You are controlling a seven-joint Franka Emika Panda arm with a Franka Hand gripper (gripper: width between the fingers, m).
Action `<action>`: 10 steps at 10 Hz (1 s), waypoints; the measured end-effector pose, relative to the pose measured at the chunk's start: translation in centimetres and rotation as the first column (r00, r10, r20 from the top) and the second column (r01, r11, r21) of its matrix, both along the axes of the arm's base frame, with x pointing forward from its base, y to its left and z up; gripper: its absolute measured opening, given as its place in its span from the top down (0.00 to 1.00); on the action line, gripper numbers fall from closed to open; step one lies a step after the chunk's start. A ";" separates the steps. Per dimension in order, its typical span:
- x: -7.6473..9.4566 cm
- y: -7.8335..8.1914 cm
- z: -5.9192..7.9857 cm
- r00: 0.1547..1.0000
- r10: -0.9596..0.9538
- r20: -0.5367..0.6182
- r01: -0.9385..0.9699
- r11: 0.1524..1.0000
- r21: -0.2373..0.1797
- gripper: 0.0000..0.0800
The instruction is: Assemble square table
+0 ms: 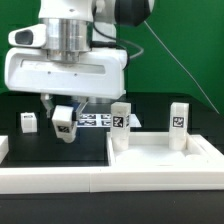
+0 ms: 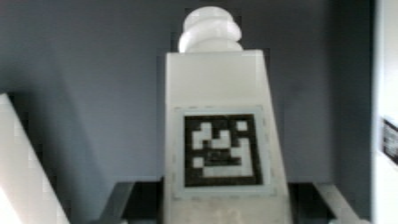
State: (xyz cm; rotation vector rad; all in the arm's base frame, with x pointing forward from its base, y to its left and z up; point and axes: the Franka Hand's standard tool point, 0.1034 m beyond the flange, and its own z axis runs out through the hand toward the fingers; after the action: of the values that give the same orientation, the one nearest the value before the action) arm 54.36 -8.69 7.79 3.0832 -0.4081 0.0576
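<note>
The fingers (image 1: 52,108) pinch a white tagged leg (image 2: 217,110) beside the slab (image 1: 165,160), where two legs (image 1: 121,127) stand upright; a fourth leg (image 1: 28,121) lies apart on the surface (image 1: 150,108).

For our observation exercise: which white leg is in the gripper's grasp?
The tilted leg clamped in the gripper; the other three are free, two on the slab.

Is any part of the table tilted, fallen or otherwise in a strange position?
Only the leg in the tool hangs tilted. The two legs on the slab stand upright; another leg lies on its side, and nothing looks damaged.
</note>
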 end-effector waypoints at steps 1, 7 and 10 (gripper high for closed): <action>1.4 1.5 0.9 0.999 -0.030 0.019 0.030 1.000 0.006 0.64; 4.2 5.0 2.1 0.998 -0.038 0.042 0.038 0.999 0.011 0.64; 4.1 6.0 2.0 0.998 -0.055 0.040 0.055 0.998 0.014 0.64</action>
State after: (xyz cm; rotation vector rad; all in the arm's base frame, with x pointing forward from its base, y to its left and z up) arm 58.46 -2.70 9.81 3.0860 -0.4966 0.1167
